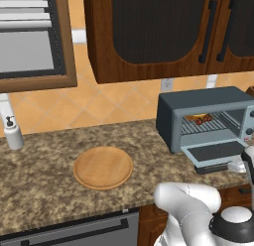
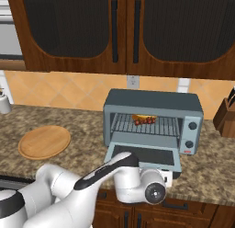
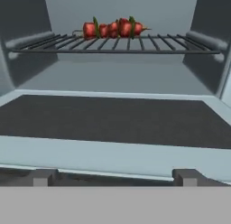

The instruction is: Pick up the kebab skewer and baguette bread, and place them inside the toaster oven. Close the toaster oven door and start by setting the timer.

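The toaster oven [image 2: 153, 123] is seen on the granite worktop [image 1: 44, 160], under the dark wooden cabinets [image 2: 119, 29]. The toaster oven door [image 2: 146, 156] is folded down flat in front of the opening, with its dark glass facing up. Inside, on the wire rack [image 3: 115, 43], the kebab skewer [image 3: 115, 28] is laid toward the back, with red chunks and small green pieces between them. In the right base view, the baguette bread [image 2: 142, 116] is seen as a yellow-orange shape just behind the skewer, also on the rack. Two knobs [image 2: 191, 134] are placed one above the other on the right panel of the oven.

The claw [image 3: 115, 177] is held low, just in front of the outer edge of the lowered door, and its two finger tips are spread wide apart with nothing between them.

A round wooden plate [image 1: 103, 167] is lying on the worktop well to the left of the oven. A soap dispenser [image 1: 12, 132] is standing further left, near the wall. A knife block [image 2: 226, 116] is seen on the right of the oven.
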Controlling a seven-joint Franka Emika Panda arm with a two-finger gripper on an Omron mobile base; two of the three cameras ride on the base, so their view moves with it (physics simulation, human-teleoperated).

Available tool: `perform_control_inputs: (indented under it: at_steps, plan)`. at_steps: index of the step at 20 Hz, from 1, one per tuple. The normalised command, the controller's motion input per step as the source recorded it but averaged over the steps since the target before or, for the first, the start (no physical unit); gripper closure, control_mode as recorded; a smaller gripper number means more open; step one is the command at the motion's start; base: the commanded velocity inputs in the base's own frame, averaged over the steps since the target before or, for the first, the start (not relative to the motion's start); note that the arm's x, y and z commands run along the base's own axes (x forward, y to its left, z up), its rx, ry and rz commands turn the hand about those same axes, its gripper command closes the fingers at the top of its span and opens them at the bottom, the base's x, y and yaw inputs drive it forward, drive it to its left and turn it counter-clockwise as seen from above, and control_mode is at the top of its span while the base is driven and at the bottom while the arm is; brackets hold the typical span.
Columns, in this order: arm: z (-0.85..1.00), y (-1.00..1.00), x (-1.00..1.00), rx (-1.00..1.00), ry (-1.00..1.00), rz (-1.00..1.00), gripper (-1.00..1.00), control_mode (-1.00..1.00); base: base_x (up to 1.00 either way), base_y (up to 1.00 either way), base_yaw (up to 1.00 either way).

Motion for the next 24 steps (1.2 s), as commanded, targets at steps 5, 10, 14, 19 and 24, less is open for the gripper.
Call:
perform_control_inputs:
  at_steps: [5,10,14,19,24]
  plan:
    - [-0.38,0.00,-0.13,0.00,0.03,0.00,-1.00,-1.00,0.00,0.00,0.00]
    - [-0.33,0.00,-0.04,0.00,0.03,0.00,-1.00,-1.00,0.00,0.00,0.00]
    - [-0.21,0.00,0.00,0.00,0.05,0.00,-1.00,-1.00,0.00,0.00,0.00]
    - [-0.13,0.00,0.00,0.00,0.05,0.00,-1.00,-1.00,0.00,0.00,0.00]
    - [-0.10,0.00,0.00,0.00,0.03,0.00,-1.00,-1.00,0.00,0.00,0.00]
